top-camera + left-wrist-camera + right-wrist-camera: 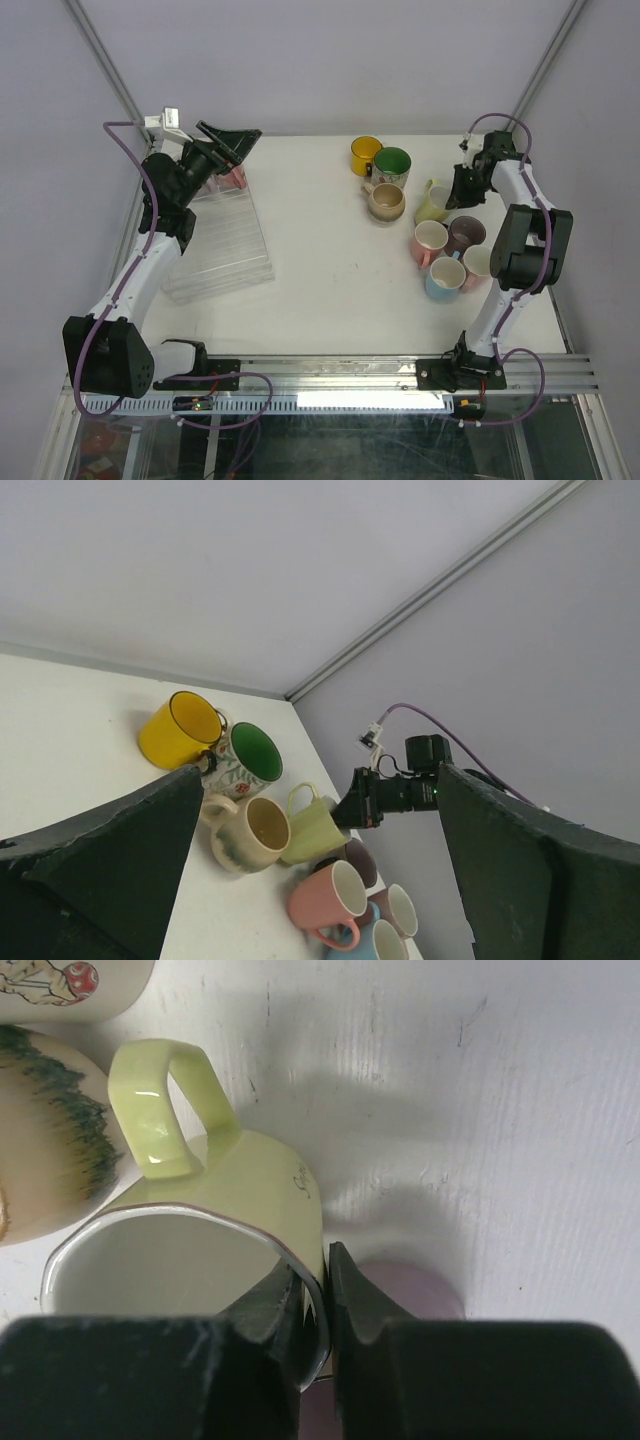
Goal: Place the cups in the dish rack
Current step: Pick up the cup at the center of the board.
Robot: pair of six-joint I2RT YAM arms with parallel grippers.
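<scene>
The right gripper [318, 1272] is pinched on the wall of the pale green cup [255, 1175], one finger inside the rim and one outside. Its arm is stretched to the other cups [445, 255] grouped on the right of the table [320, 270]. The left gripper [226, 150] is spread wide and held raised over the far end of the dish rack [225, 255], beside a pink cup [236, 176].

Nine cups [386, 200] — eight on the table [320, 290], one pink cup [234, 177] in the single dish rack [225, 250].
</scene>
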